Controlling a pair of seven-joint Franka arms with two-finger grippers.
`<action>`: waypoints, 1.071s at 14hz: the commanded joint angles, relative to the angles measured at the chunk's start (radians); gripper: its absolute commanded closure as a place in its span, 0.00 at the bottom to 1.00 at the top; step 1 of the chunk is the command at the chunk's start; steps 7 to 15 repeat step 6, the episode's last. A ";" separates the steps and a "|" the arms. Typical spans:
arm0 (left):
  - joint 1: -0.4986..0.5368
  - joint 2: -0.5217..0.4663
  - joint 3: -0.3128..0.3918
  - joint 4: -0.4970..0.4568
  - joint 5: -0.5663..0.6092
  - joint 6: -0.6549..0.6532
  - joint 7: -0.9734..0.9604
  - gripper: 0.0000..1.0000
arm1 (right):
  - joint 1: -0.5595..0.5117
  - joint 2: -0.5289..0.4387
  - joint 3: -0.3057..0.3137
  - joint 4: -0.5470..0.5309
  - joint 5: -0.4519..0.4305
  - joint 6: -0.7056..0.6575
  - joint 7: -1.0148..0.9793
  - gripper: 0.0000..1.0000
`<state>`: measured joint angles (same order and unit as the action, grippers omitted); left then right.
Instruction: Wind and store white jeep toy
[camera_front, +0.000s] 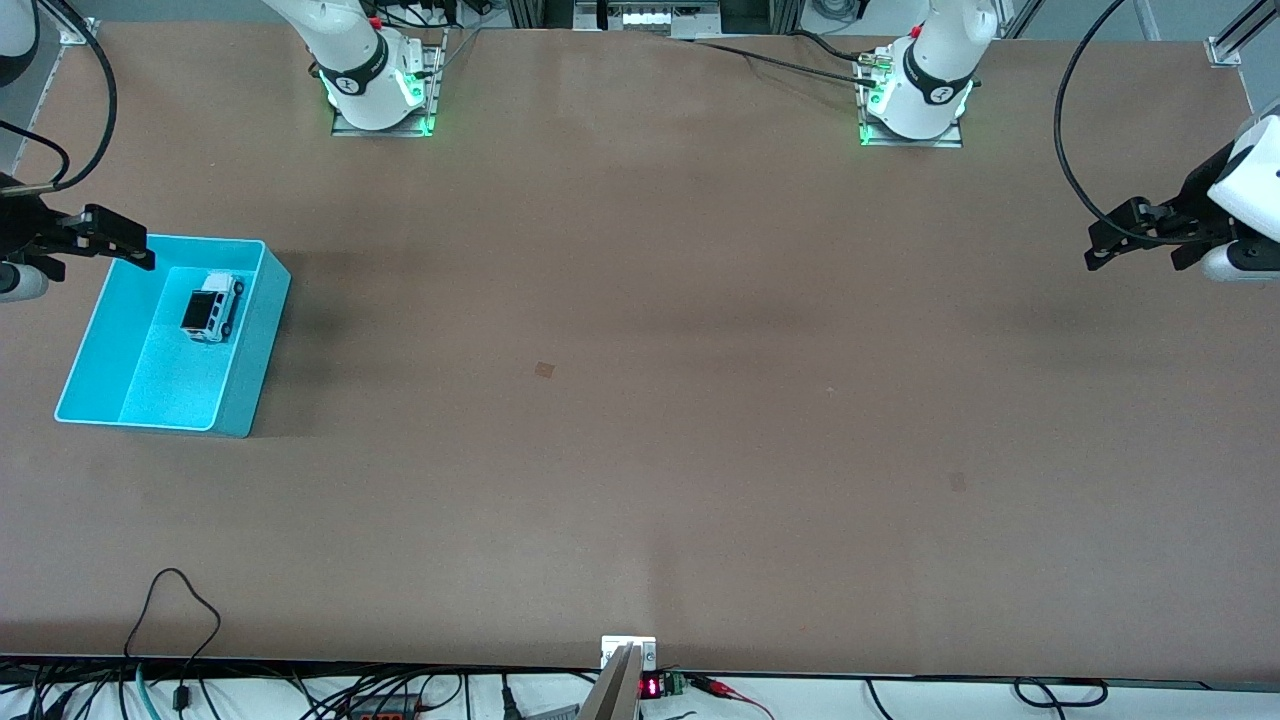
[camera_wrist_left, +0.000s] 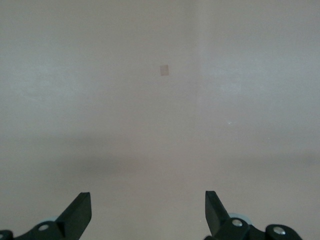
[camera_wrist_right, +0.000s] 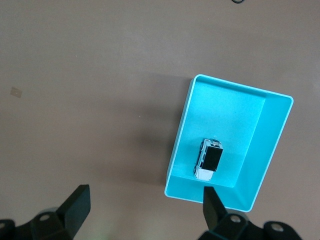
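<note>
Desk (camera_front: 640, 400) of flat brown board carries a rectangular cyan plastic bin (camera_front: 100, 330) toward the right arm's end, at about nine o'clock from the desk's middle in the front view. Inside the bin, on its floor and toward the end farther from the front camera, sits the small boxy white jeep toy (camera_front: 213, 306) with a black rear roof panel and dark wheels, upright on its wheels and close to the bin wall that faces the desk's middle. The right end effector (camera_front: 120, 243) hangs in the air over the bin's corner farthest from the front camera, at about ten o'clock from the toy in the front view; its fingers stand wide apart and hold nothing, and in the right wrist view (camera_wrist_right: 145, 210) the bin and the toy (camera_wrist_right: 209, 160) lie below it. The left end effector (camera_front: 1105, 245) waits over bare desk at the left arm's end, at about three o'clock from the desk's middle, its fingers spread wide and empty, with only plain brown surface showing beneath them in the left wrist view (camera_wrist_left: 148, 212).
</note>
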<state>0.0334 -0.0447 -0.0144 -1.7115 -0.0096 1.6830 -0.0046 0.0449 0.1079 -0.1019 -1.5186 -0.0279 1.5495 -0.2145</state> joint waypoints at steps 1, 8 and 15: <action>0.000 -0.026 -0.001 -0.023 -0.001 0.007 0.022 0.00 | 0.009 -0.004 -0.007 0.020 -0.004 -0.026 0.015 0.00; -0.001 -0.026 -0.001 -0.031 -0.004 0.007 0.020 0.00 | 0.007 -0.007 -0.007 0.020 -0.004 -0.038 0.015 0.00; -0.001 -0.026 -0.001 -0.031 -0.004 0.007 0.020 0.00 | 0.007 -0.007 -0.007 0.020 -0.004 -0.038 0.015 0.00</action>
